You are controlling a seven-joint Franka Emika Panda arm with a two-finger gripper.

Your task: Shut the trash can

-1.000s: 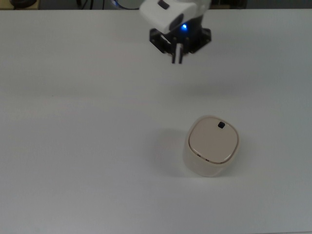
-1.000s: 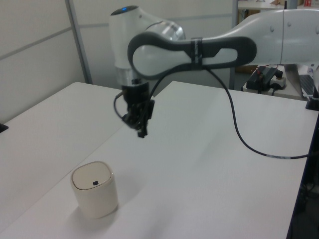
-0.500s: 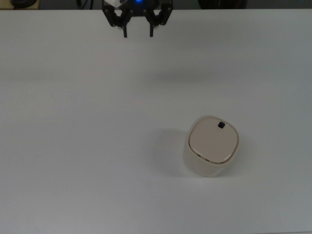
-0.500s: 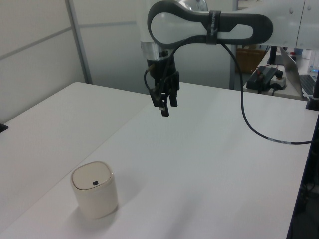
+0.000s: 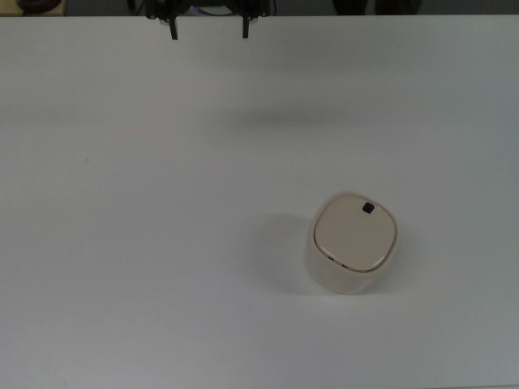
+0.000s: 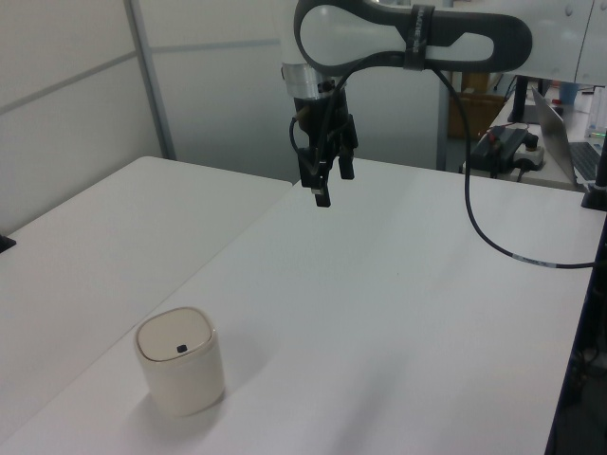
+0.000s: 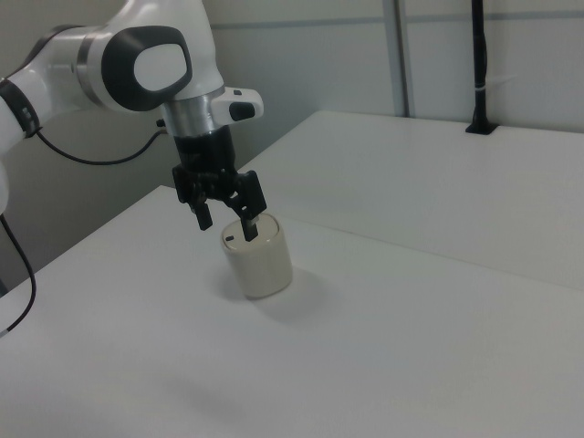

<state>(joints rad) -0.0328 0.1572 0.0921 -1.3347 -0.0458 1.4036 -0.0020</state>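
The trash can [image 5: 354,241] is a small cream-beige bin standing upright on the white table [image 5: 122,243]. Its flat lid lies down on the body, with the tiny black button [image 5: 368,208] near the lid's edge. The bin also shows low in the left view as the trash can [image 6: 180,360] and mid-table in the right view as the trash can [image 7: 260,260]. My gripper [image 5: 209,34] hangs open and empty at the top view's upper edge, far from the bin. In the left view the gripper [image 6: 332,185] is well above the table; in the right view the gripper [image 7: 226,228] overlaps the bin's top.
A black cable [image 6: 493,242] hangs from the arm over the table in the left view. A black post [image 7: 478,73] stands at the far table edge in the right view. Partition walls [image 6: 76,104] border the table.
The gripper has risen and moved away from the bin, toward the top view's upper left edge. Its fingers went from shut to wide open. The trash can has not moved.
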